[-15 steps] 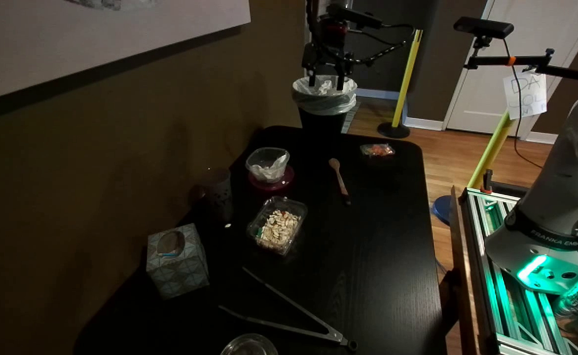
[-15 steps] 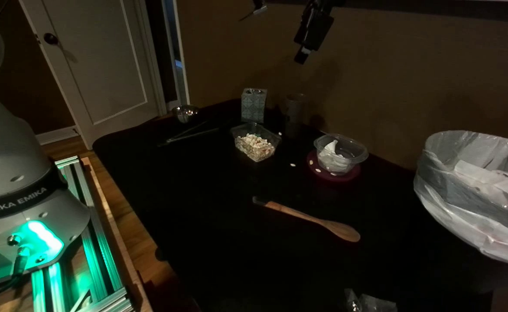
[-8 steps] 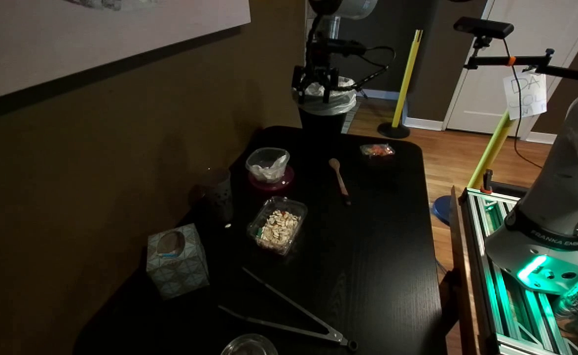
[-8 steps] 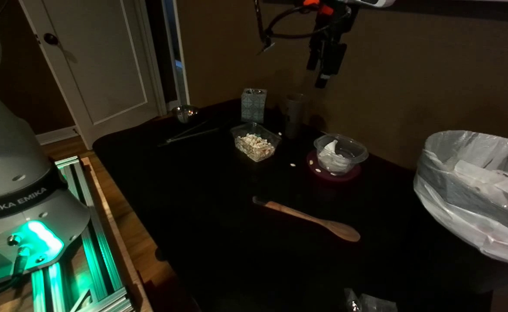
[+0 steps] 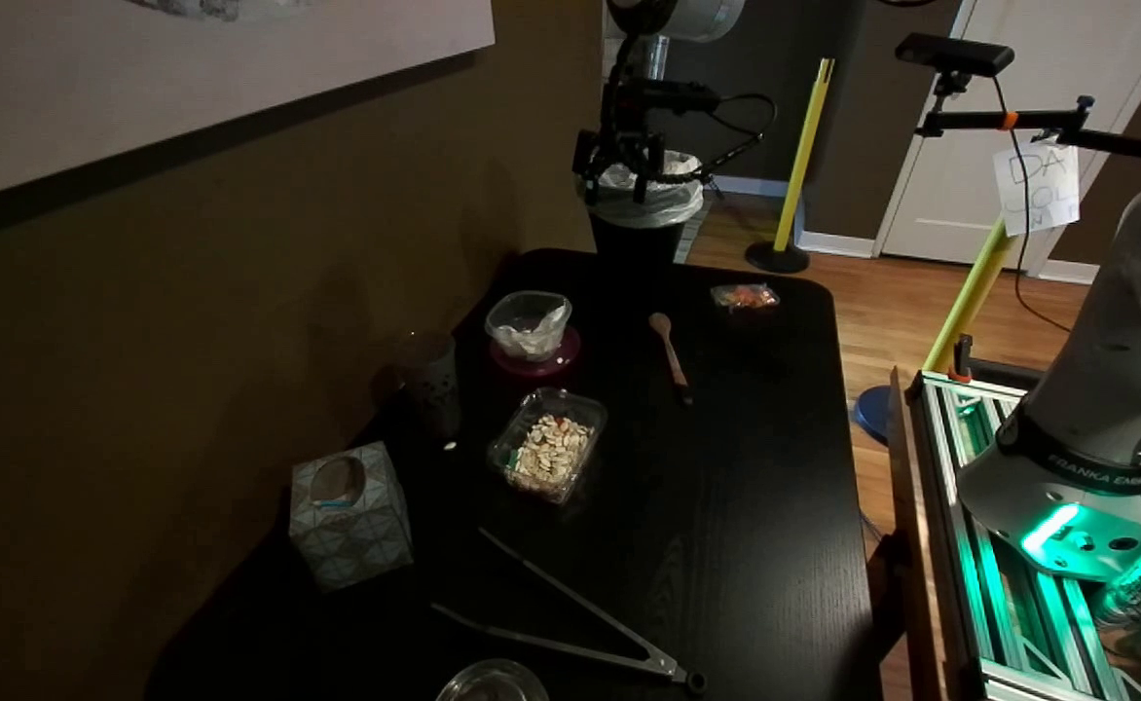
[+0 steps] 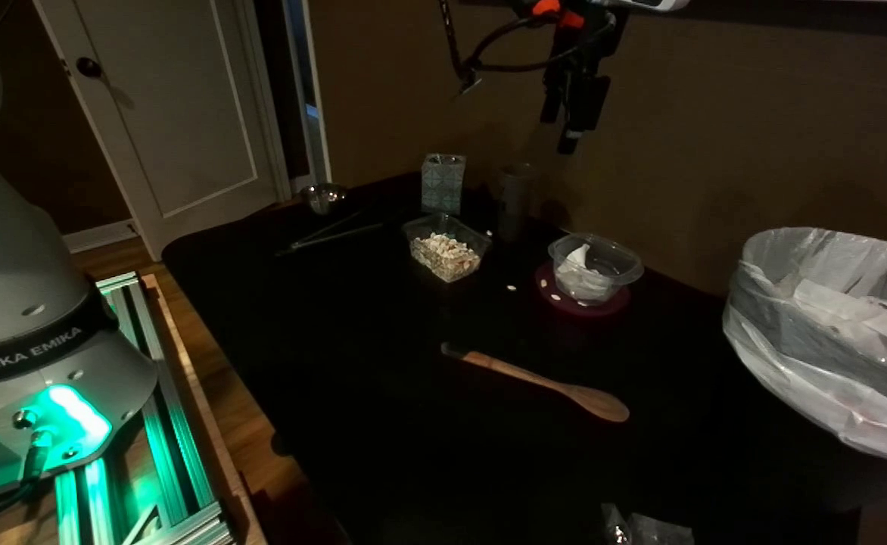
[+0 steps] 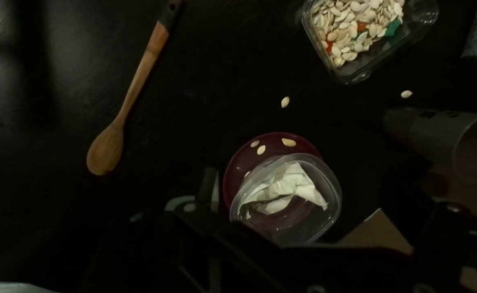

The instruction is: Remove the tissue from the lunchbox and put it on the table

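Observation:
The tissue [image 5: 534,341], a crumpled white wad, lies inside the clear lunchbox [image 5: 502,316]. The tissue [image 6: 581,274] and the lunchbox [image 6: 625,269] also show in an exterior view. The lunchbox stands on a dark red round base on the black table [image 5: 726,467]. In the wrist view the tissue [image 7: 287,185] is bunched along one side of the lunchbox [image 7: 331,183]. My gripper [image 5: 616,191] is open, empty and pointing down. It hangs in the air well above the table, apart from the lunchbox, and also shows in an exterior view [image 6: 558,133].
A clear container of pale seeds [image 5: 551,456] and a cup [image 5: 431,385] stand near the lunchbox. A wooden spoon [image 6: 542,384], tongs [image 5: 580,608], a patterned box [image 5: 351,521] and a small packet [image 5: 746,296] lie about. A lined bin [image 6: 807,363] stands at the table's end.
My gripper has come lower, and moved right in an exterior view, mostly in the earlier half second; since then it has barely moved. The tissue and lunchbox have not moved.

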You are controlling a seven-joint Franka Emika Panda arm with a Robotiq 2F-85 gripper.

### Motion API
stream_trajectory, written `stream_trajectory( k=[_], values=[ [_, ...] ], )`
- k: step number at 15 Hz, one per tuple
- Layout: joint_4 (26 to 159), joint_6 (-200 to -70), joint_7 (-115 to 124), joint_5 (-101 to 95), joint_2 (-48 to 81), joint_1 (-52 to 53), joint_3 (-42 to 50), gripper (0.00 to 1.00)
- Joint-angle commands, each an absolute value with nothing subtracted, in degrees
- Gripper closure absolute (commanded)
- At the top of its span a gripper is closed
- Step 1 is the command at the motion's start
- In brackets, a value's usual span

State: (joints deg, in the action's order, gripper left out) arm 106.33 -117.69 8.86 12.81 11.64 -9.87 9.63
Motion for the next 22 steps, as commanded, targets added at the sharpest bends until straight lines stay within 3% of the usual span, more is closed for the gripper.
stream_trajectory(
  k=[1,9,11,12,22],
  values=[
    [107.98,-126.97,2.11,13.21,10.55,-9.94,8.57,0.00],
    [103.87,-143.52,-14.70,10.88,18.48,-11.54,6.14,0.00],
    [101.09,-140.32,-19.17,17.48,21.98,-14.26,3.59,0.00],
    [104.83,-142.04,-14.31,12.75,17.91,-12.11,5.31,0.00],
    [98.60,-139.66,-18.54,13.87,29.34,-13.90,2.95,0.00]
  ],
)
